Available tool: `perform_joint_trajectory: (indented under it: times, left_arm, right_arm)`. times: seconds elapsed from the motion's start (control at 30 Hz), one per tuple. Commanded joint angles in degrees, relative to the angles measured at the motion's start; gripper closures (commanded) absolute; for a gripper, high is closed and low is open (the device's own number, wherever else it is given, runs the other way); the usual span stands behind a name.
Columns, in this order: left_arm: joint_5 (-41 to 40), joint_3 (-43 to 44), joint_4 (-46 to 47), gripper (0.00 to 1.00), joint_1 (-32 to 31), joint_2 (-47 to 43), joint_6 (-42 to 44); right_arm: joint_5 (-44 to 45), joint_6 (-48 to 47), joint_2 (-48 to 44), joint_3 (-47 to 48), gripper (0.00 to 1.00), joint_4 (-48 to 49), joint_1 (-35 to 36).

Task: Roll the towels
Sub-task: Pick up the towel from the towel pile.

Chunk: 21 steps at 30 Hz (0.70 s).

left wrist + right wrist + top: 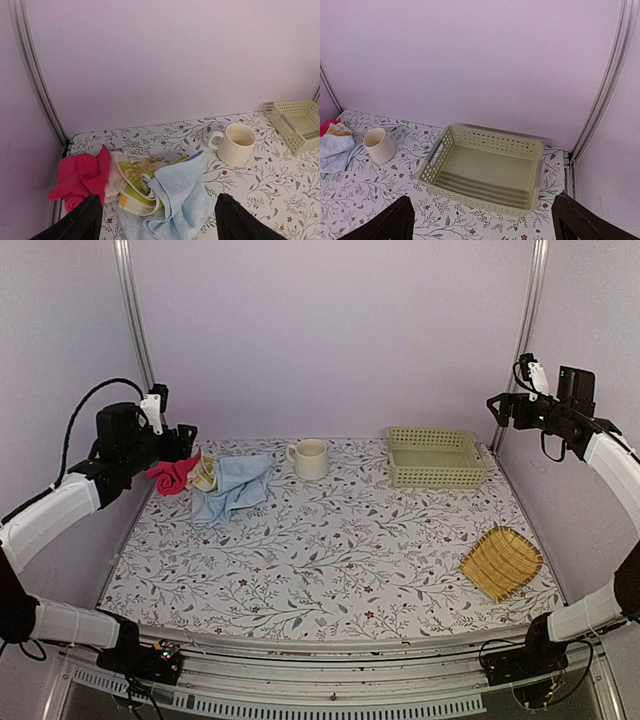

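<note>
The towels lie bunched together at the far left of the table. The pale blue towel (238, 486) (182, 197) is crumpled, partly over the yellow-green and cream patterned towel (205, 474) (132, 180). A red cloth (172, 476) (80, 175) lies against their left side. My left gripper (186, 439) (157, 212) hangs open in the air above and just left of the pile, nothing between its fingers. My right gripper (500, 408) (482, 210) is open and raised high at the far right, above the basket.
A cream mug (311, 458) (236, 144) (378, 145) stands right of the towels. A pale green perforated basket (436, 477) (492, 139) sits at the back right, with nothing in it. A yellow woven bamboo tray (501, 562) lies near the right edge. Walls close in on three sides.
</note>
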Motion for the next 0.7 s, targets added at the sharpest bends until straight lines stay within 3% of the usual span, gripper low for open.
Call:
perform_joint_trajectory:
  times: [0.0, 0.3, 0.5, 0.67]
  left_arm:
    - [1.0, 3.9, -6.8, 0.24, -2.7, 3.6, -2.5]
    - [-6.2, 13.1, -21.1, 0.5, -12.1, 16.0, -6.2]
    - [-11.3, 20.9, -31.8, 0.44, -13.6, 24.0, -6.8]
    - [-11.5, 27.2, -37.0, 0.47, -11.3, 29.8, -7.8]
  right_arm:
    - [-5.8, -6.0, 1.2, -3.0, 0.04, -1.3, 3.7]
    - [-15.1, -13.1, 6.7, -11.6, 0.13, 0.4, 12.5]
    - [-21.5, -14.1, 10.3, -18.0, 0.2, 3.3, 15.0]
    - [-24.6, -14.9, 11.6, -20.1, 0.22, 3.6, 15.8]
